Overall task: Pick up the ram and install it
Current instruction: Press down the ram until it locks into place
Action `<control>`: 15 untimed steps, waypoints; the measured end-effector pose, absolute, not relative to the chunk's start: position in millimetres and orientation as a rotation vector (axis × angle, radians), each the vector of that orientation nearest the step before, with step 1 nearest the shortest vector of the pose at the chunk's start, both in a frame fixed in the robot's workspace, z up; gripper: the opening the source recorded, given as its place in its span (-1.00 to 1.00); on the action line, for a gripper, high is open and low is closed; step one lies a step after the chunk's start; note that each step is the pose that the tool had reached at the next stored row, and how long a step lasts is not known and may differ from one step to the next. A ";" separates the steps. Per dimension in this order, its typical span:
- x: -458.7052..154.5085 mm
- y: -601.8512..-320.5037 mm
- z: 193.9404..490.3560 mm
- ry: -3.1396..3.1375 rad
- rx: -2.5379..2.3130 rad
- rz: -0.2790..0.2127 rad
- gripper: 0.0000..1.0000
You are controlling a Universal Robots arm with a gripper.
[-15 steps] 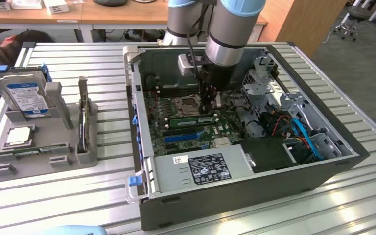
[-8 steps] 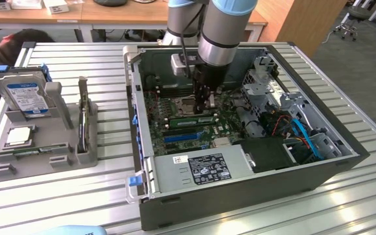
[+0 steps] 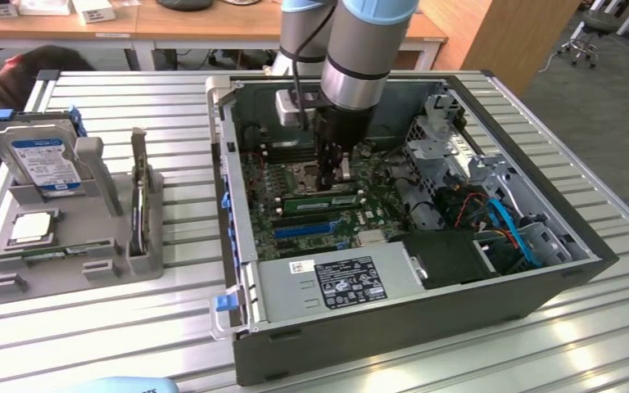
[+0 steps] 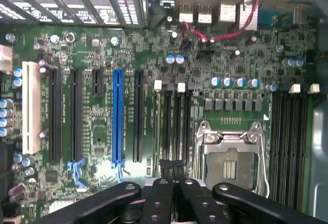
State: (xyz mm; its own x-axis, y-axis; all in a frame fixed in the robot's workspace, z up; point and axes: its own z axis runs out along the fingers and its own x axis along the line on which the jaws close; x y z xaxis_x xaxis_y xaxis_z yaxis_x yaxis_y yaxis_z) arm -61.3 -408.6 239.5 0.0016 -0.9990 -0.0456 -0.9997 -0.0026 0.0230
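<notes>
Now the gripper [image 4: 172,166], pinched shut, hovers over the board's memory slots [image 4: 171,126]; press straight down, evenly.

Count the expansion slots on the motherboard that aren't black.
2. A white slot lies near the board's edge; a blue slot lies three black slots over, toward the processor socket. The gripper covers part of the board, so others may be hidden.

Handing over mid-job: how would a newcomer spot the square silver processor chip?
At the exterior view's left of the open black computer case stands a grey parts holder. The processor chip lies flat on it beside the upright blue-labelled hard drive; it alone is square and silver.
</notes>
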 end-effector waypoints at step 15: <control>-77.5 -408.2 239.5 2.208 -2.212 0.075 -0.80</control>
